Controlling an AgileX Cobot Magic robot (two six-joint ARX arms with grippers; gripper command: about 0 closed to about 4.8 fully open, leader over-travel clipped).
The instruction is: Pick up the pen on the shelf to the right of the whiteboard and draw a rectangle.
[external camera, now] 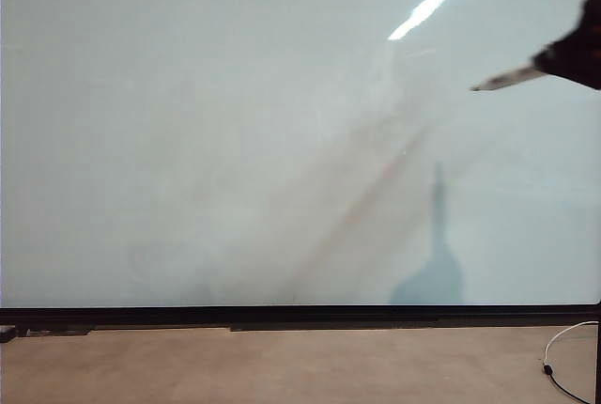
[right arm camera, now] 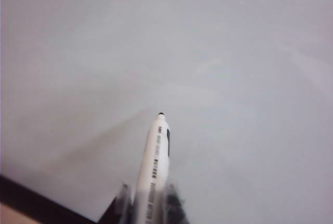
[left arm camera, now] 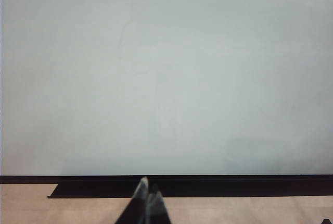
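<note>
While the blurred right claw (right arm camera: 148, 203) grips the pen (right arm camera: 154, 166), the half-cropped left claw (left arm camera: 147, 195) sits closed.

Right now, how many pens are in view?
1. The pen is held between the right gripper's fingers, at the whiteboard's upper right in the exterior view, tip off the surface.

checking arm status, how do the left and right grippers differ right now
The right gripper is shut on the pen; the left gripper is shut on nothing. The right is raised before the upper whiteboard; the left sits low by its bottom edge. Both face the whiteboard.
</note>
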